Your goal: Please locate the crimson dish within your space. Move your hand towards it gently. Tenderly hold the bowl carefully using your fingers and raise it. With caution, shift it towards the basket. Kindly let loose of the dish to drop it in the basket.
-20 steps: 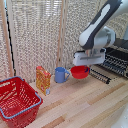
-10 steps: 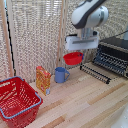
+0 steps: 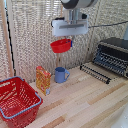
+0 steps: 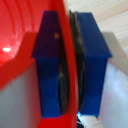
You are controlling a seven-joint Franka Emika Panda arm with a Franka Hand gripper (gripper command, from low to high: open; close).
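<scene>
The crimson dish [image 3: 60, 46] is a glossy red bowl hanging in the air, well above the wooden table. My white gripper [image 3: 70, 42] is shut on its rim from above, at the exterior view's right side of the bowl. In the wrist view the two dark blue fingers [image 4: 49, 70] pinch the red rim [image 4: 70, 60] between them, and the bowl's inside [image 4: 20, 40] fills one side. The basket [image 3: 17, 100], red slotted plastic with a blue-grey rim, stands on the table at the exterior view's lower left, apart from the bowl.
A blue mug [image 3: 61, 75] and an orange snack box [image 3: 43, 80] stand on the table below the bowl. A black toaster oven [image 3: 112, 55] with a dark rack [image 3: 95, 74] in front sits at the exterior view's right. A mesh screen forms the back wall.
The arm has lifted the bowl higher and carried it toward the exterior view's left, from beside the toaster oven to above the mug. The grip on the rim has stayed shut.
</scene>
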